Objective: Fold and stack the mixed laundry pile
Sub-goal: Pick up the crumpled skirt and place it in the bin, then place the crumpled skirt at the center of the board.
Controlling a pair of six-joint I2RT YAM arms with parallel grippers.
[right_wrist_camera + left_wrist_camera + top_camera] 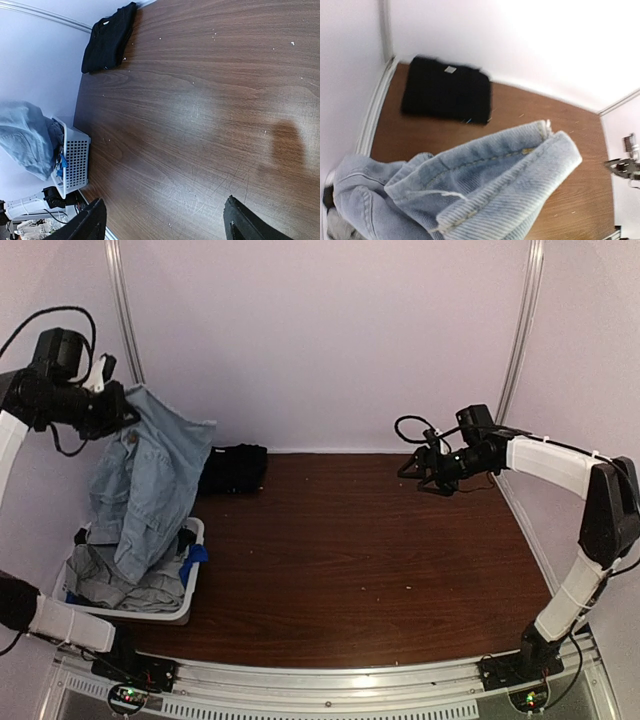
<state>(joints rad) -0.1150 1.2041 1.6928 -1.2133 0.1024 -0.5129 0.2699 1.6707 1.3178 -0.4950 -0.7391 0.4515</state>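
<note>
Light-blue denim piece (145, 480) hanging from clamped jaws of left gripper (118, 408) above white basket (150, 612) of grey items (120, 582), desk (380, 560) left; folded black shirt (234, 468) by rear wall; right gripper (420, 472) jaws wide apart, empty.

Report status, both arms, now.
Left claw shut on denim shorts, hoisted above basket, hem hanging into it. Right claw open, empty, over the table. Black shirt folded at the back wall; grey clothes in basket. Nothing in the way.
</note>
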